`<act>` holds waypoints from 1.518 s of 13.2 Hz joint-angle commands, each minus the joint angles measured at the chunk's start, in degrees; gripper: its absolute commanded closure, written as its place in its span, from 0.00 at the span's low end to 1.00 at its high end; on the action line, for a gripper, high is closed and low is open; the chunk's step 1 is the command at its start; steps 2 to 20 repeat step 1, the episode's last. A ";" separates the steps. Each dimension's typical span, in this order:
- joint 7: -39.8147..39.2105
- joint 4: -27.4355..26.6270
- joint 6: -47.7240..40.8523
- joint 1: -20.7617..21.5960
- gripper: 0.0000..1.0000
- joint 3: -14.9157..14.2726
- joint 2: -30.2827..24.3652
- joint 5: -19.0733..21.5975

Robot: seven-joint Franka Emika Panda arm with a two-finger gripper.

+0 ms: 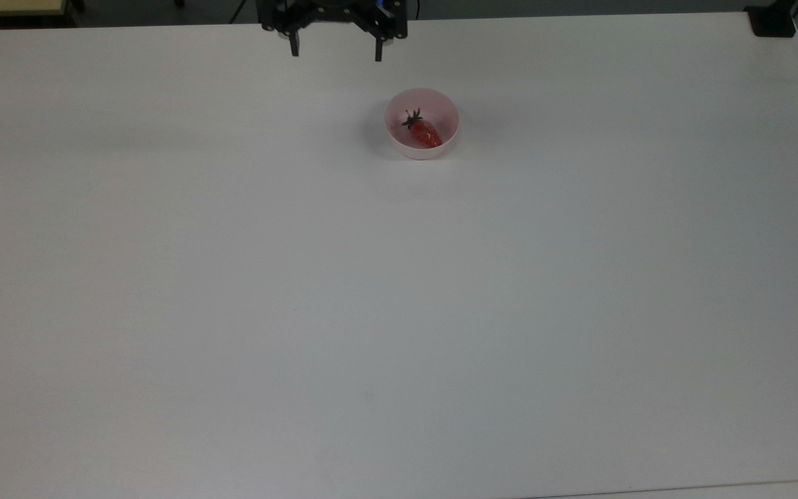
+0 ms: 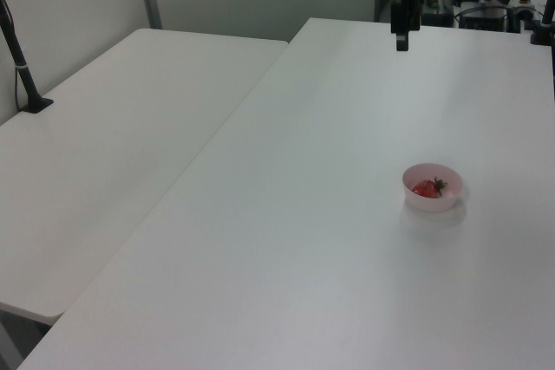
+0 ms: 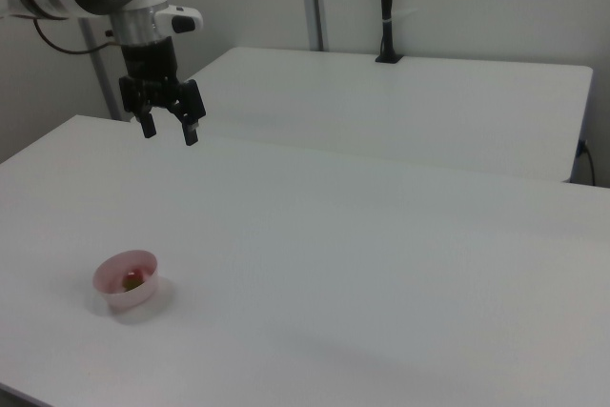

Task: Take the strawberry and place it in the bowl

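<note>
The red strawberry point(image 1: 424, 132) with its dark green cap lies inside the pale pink bowl point(image 1: 399, 138) on the white table. The left view shows the strawberry point(image 2: 426, 188) in the bowl point(image 2: 432, 202), and the right view shows the strawberry point(image 3: 131, 281) in the bowl point(image 3: 112, 296) too. My gripper point(image 1: 335, 48) hangs open and empty high above the table's far edge in the top view, well away from the bowl. It is also in the left view point(image 2: 401, 41) and the right view point(image 3: 169, 131), fingers spread apart.
A second white table point(image 2: 113, 136) stands beside this one, at the left view's left. A black pole on a base point(image 2: 22, 67) stands on it. Monitors and cables point(image 2: 494, 6) crowd the far end. A black clamp point(image 1: 773, 21) sits at the top view's upper right corner.
</note>
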 commanded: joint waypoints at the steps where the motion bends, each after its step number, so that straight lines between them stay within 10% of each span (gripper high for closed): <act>1: 2.29 -1.18 -0.04 -1.12 0.00 -0.10 -1.01 -0.20; 20: 2.29 -1.18 -0.04 -1.12 0.00 -0.10 -1.01 -0.20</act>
